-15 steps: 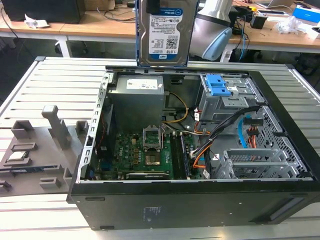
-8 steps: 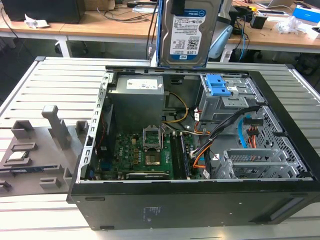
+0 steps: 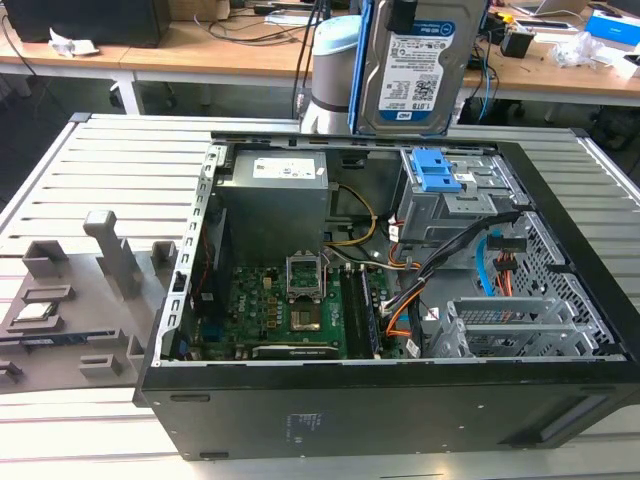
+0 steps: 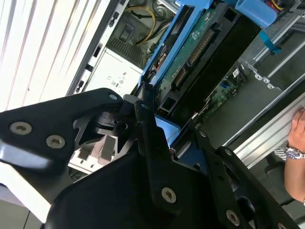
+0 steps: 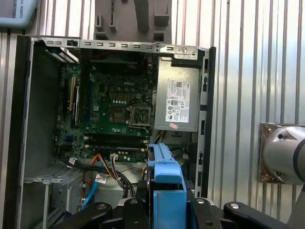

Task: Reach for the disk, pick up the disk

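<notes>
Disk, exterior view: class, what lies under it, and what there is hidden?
Under the disk sits the grey drive cage with its blue latch, inside the open case. The cage's interior is covered.

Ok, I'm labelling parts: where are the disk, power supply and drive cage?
disk (image 3: 418, 60), exterior view, on its white label.
power supply (image 3: 272, 215), exterior view, on its grey side.
drive cage (image 3: 445, 212), exterior view, on its grey front.
</notes>
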`<move>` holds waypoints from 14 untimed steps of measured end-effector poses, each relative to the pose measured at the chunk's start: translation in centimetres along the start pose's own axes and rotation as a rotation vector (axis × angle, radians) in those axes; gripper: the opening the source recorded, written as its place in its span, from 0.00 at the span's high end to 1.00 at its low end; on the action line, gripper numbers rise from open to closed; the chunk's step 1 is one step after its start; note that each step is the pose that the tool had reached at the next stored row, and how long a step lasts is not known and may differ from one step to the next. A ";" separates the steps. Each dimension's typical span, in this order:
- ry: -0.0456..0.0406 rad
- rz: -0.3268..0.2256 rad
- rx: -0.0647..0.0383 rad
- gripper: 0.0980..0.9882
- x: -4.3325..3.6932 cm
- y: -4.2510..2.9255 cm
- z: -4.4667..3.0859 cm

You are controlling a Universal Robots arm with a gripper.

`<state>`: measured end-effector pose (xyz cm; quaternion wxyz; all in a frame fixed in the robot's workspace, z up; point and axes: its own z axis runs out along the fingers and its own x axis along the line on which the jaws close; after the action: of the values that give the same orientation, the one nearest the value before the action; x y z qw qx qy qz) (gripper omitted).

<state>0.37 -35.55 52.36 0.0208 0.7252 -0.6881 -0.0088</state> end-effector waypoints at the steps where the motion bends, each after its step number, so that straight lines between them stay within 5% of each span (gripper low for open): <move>1: 0.0000 0.000 0.000 0.70 0.02 -0.46 -0.02; 8: 0.0000 0.000 0.000 0.70 0.18 -3.96 -0.17; 14: -0.0024 0.000 0.000 0.70 0.22 -4.62 -0.21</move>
<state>5.00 -35.53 52.37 0.0200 0.7253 -0.6881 -0.0097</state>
